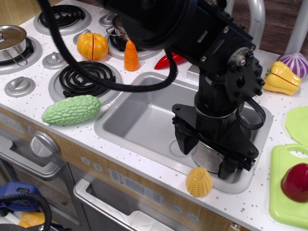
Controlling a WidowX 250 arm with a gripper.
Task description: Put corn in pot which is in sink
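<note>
**Hovering over the sink, corn on the front rim**

Spreading across the view is a white speckled toy-kitchen tabletop [144, 144] with black coil burners at the left and a grey-silver sink [139, 120] set into its middle. Wooden cabinet fronts with silver handles run below the front edge. On the tabletop lie a green bumpy gourd [72, 109] left of the sink, an orange pumpkin [92, 45] and an orange carrot [131, 56] near the burners, a red pepper [166, 61] behind the sink, a yellow bell pepper [280, 78] at the right, and a lidded steel pot [12, 39] at the far left. A green cutting board [284, 202] at the right edge carries a dark red piece.

The corn [198, 182] sits on the sink's front rim, touching the tabletop, just beside and slightly left of the claw's right finger.

The claw [208, 153] hangs inside the sink's right half, directly over the pot [208, 158], which shows only as a shiny patch between and below the fingers. Its two black fingers stand well apart, wide open, with nothing held between them. Whether the fingertips touch the pot's rim cannot be told.
</note>
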